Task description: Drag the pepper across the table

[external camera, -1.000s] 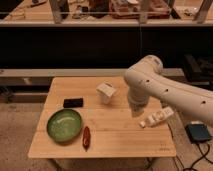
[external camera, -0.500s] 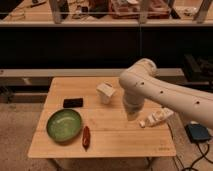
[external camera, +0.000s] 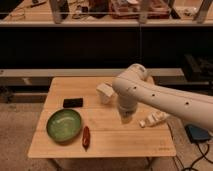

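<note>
Fingers point(external camera: 126, 119) point down over the table point(external camera: 117, 143), right of the pepper point(external camera: 86, 137).

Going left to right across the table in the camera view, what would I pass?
Bowl → pepper → white box → gripper, hanging over the middle of the table → pale object lying at right.

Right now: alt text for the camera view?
A white robot arm reaches in from the right, its gripper hanging over the middle of a light wooden table, apart from the dark red pepper near the front edge. A green bowl sits beside the pepper; a black block, white box and small white object lie elsewhere.
</note>
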Robot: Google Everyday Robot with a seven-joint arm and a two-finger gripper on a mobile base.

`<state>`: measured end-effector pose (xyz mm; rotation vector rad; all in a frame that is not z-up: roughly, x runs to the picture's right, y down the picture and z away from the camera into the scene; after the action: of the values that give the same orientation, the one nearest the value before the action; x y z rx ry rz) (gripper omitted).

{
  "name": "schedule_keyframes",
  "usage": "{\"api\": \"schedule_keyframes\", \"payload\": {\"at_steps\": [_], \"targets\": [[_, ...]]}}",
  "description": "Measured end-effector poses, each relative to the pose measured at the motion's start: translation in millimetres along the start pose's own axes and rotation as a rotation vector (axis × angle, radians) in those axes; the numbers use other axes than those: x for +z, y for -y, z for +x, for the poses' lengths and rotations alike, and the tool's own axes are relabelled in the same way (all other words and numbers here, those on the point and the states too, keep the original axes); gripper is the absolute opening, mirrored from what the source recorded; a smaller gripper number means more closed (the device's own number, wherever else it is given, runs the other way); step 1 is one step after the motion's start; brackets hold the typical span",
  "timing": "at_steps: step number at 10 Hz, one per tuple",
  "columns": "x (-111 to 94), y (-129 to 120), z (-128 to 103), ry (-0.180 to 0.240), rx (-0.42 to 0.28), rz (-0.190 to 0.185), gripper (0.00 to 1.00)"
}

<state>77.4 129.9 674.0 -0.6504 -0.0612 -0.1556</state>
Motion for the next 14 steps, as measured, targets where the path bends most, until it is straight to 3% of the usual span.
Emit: {"api": "schedule_keyframes", "payload": {"at_steps": [1, 3, 6, 9, 10, 11, 14], "targets": [[-0.4, 1.4, -8.0, 0.021, 0.006, -0.002, 0.41], [-7.9, 8.2, -12.0, 0.001, 0.007, -0.005, 0.41], [-5.9, 10.9, -36.2, 0.018, -0.078, -0.012, 0.41], [8.4, 6.3, -30.9, 0.007, -0.034, -0.008, 0.41], [15.0, 6.5, -33.3, 0.037, -0.031, 0.013, 0.41], [15.2, 2.1, -35.5, 0.059, -0.028, 0.004, 0.41], [11.1, -1.9, -57.4, 0.058, 0.004, -0.013, 0.41]]}}
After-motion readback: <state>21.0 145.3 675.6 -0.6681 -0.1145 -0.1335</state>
